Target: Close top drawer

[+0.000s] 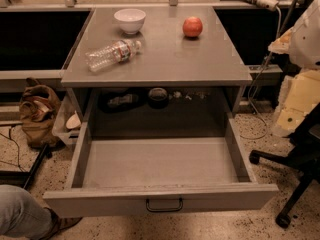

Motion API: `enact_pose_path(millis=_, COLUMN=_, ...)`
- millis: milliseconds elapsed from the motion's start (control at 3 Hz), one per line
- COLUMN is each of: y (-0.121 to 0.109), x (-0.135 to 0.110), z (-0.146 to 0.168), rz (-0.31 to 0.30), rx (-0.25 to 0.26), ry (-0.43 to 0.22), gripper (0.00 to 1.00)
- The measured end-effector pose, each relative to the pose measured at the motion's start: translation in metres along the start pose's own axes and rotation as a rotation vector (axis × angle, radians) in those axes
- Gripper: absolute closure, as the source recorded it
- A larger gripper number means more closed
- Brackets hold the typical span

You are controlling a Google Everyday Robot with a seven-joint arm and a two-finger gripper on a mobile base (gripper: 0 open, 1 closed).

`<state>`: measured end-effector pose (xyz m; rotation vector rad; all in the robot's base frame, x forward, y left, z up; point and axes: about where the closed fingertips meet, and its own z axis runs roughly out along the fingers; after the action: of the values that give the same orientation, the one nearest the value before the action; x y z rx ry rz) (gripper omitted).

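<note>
The top drawer (pixel 159 163) stands pulled far out from under the grey table top (pixel 165 59). Its long grey tray is bare. A few small items (pixel 122 100) and a dark round thing (pixel 158 96) lie in shadow behind it. Its flat grey front panel (pixel 100 202) faces me at the bottom, with a small dark loop handle (pixel 164 204) at its centre. My gripper is in view; its white and cream casing (pixel 300 91) shows at the right edge.
On the table top are a white bowl (pixel 130 20), a red apple (pixel 192 27) and a plastic bottle (pixel 112 54) lying on its side. A brown bag (pixel 37 111) stands on the floor left, a black chair base (pixel 292 181) right, a person's leg (pixel 20 215) bottom left.
</note>
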<state>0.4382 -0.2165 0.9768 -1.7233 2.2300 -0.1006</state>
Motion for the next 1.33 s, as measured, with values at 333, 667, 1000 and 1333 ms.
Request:
enact_pose_path(millis=333, y=0.000, x=0.000, z=0.000, rz=0.000, rx=0.000, ry=0.000, gripper=0.00)
enact_pose_path(millis=667, y=0.012, x=-0.005, z=0.017, rz=-0.022, rx=-0.002, ry=-0.013, gripper=0.00)
enact_pose_path(millis=1000, y=0.035, x=-0.005, z=0.065, rz=-0.059, rx=-0.017, ry=-0.041, gripper=0.00)
enact_pose_path(millis=1333, y=0.060, x=0.000, z=0.114, rz=-0.102, rx=-0.062, ry=-0.051, gripper=0.00)
